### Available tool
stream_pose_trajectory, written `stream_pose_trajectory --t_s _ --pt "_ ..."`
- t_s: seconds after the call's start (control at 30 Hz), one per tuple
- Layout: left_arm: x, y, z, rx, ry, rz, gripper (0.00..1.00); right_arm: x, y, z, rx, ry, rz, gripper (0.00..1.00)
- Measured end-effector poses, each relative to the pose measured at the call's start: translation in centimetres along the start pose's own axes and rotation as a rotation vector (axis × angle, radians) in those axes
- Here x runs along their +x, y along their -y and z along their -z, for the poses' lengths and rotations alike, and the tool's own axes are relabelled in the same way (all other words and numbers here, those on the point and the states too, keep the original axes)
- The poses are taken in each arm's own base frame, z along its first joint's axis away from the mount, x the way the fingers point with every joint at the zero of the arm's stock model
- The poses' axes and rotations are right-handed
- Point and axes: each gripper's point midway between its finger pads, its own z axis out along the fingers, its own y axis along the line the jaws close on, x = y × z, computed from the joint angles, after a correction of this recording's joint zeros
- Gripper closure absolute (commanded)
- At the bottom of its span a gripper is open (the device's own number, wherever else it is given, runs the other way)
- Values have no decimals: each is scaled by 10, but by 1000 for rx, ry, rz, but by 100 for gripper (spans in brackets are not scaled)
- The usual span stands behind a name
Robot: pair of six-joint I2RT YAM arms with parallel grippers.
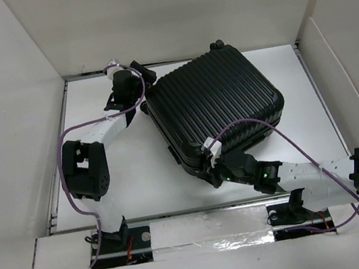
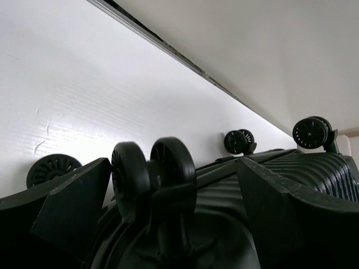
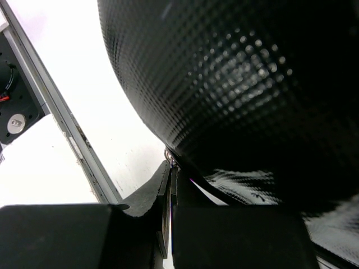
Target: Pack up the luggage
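Observation:
The luggage (image 1: 219, 104), a closed black ribbed suitcase, lies flat on the white table, turned at an angle. My left gripper (image 1: 142, 94) is at its back left corner, open. In the left wrist view the left gripper (image 2: 171, 188) has a twin caster wheel (image 2: 151, 174) between its spread fingers (image 2: 73, 207), which stand apart from it. My right gripper (image 1: 214, 170) is at the near left corner. In the right wrist view the right gripper (image 3: 173, 179) is shut on a thin zipper pull (image 3: 166, 213) under the shell (image 3: 241, 84).
White walls (image 1: 10, 100) box in the table on the left, back and right. A metal rail (image 3: 67, 134) runs along the near edge. Purple cables (image 1: 267, 124) loop over the luggage and beside the left arm. Other caster wheels (image 2: 238, 141) stick out toward the back wall.

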Motion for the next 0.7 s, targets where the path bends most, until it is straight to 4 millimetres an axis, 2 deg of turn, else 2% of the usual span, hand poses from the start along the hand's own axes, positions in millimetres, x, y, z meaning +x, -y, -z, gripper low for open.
stream_pose_trajectory --t_s 0.17,0.27,0.37,0.4,0.47,0.5,0.57,0.6,0.63,0.7 --pt "0 4 -12 18 -4 17 12 0 0 0 -1 -1 0 100" --pt "-1 7 -18 48 -5 44 20 0 0 -1 -3 0 0 100" --pt "-3 5 -27 74 -2 87 33 0 -1 -1 -4 3 0 100" --pt "-4 3 -30 79 -3 102 43 0 -1 -1 -4 4 1 100" --pt "0 -2 -37 86 -12 131 53 0 0 -1 -3 4 0 100" --pt "0 -3 -38 93 -14 146 63 0 0 -1 -1 5 0 100" --pt "-2 2 -37 126 -3 170 75 0 1 -1 2 4 0 100" --pt "-3 3 -37 138 1 177 91 0 1 -1 5 6 -1 100" --pt "-3 4 -37 143 2 183 100 -1 3 -1 8 7 -2 100" --pt "-4 3 -36 155 3 193 100 -1 4 0 12 7 -4 100"
